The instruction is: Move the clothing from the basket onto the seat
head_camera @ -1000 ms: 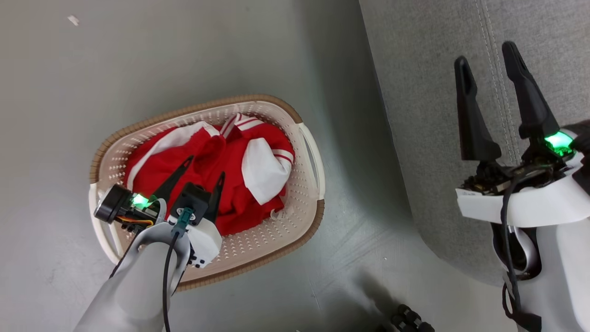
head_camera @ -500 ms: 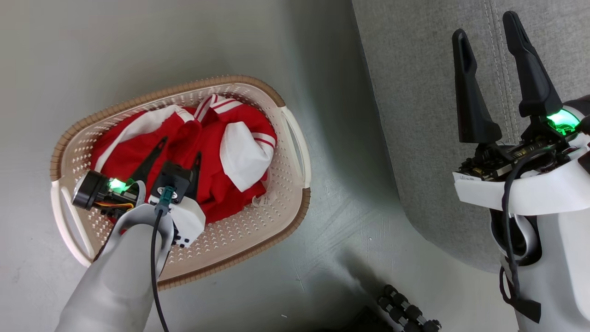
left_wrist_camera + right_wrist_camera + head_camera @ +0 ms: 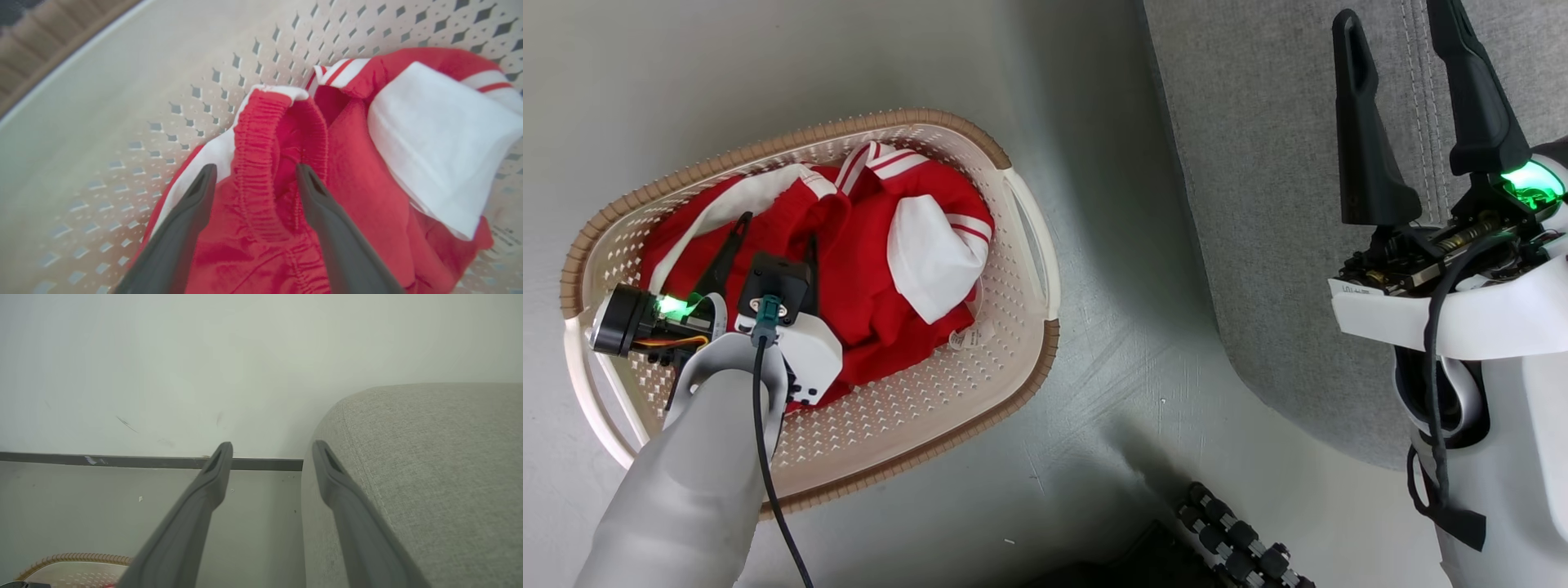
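Note:
The clothing (image 3: 866,245) is a red heap with white stripes and panels lying in the cream basket (image 3: 1029,237) on the floor at the left. My left gripper (image 3: 778,230) reaches down into the basket and is open. In the left wrist view the left gripper (image 3: 255,167) has a finger on each side of a red elastic waistband of the clothing (image 3: 367,171), against the perforated basket wall (image 3: 122,102). My right gripper (image 3: 1392,12) stands open and empty above the grey seat (image 3: 1258,163). In the right wrist view the right gripper (image 3: 273,446) is by the seat's rounded corner (image 3: 429,457).
Grey floor (image 3: 1111,367) lies between basket and seat. A dark ribbed part (image 3: 1233,539) shows at the bottom edge. The right wrist view shows a pale wall with a dark baseboard (image 3: 122,460) beyond the seat, and the basket rim (image 3: 73,558) low at the left.
The head camera has shifted, so the basket sits further left and higher in the picture. My left gripper has moved leftward within the basket, onto the red waistband. Both grippers stay open.

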